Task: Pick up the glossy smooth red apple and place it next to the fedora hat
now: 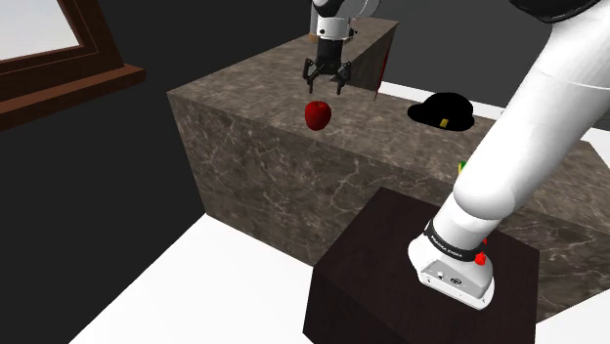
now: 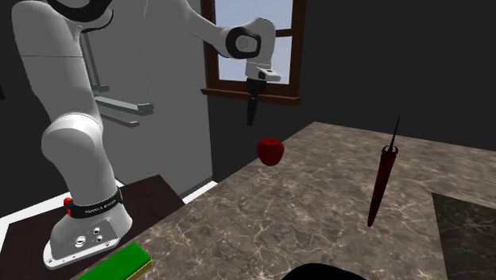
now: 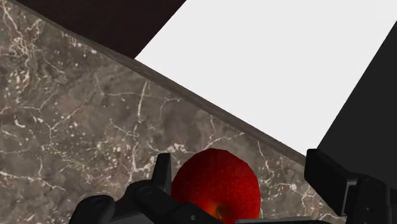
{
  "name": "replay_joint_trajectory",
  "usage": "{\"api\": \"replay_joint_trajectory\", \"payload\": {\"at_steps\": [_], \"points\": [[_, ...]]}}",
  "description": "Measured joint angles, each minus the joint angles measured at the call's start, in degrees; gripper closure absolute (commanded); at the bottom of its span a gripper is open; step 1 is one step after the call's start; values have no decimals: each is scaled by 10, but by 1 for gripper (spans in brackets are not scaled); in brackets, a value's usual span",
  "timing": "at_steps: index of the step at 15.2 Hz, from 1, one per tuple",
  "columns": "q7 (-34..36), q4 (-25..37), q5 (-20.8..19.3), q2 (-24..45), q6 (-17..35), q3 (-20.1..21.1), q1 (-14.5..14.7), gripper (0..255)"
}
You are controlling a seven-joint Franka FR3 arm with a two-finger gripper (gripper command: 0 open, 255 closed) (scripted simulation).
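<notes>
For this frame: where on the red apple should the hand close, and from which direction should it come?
Probably across the apple's widest middle, coming straight down from above. It sits with its stem dimple up on the marble counter, its round sides free of neighbours. The open hand hangs right above it, so it can straddle those sides.

The hat [image 2: 322, 273] is cut by the second exterior view's bottom edge; in the wrist view the claw [image 3: 242, 168] hides the underside of the apple [image 3: 216, 178].
</notes>
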Motion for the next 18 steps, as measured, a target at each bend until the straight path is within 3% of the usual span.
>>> {"api": "replay_joint_trajectory", "payload": {"at_steps": [6,18], "points": [[42,119,12,116,3,-22,-22,0],[47,91,18,142,59,-22,-23,0]]}}
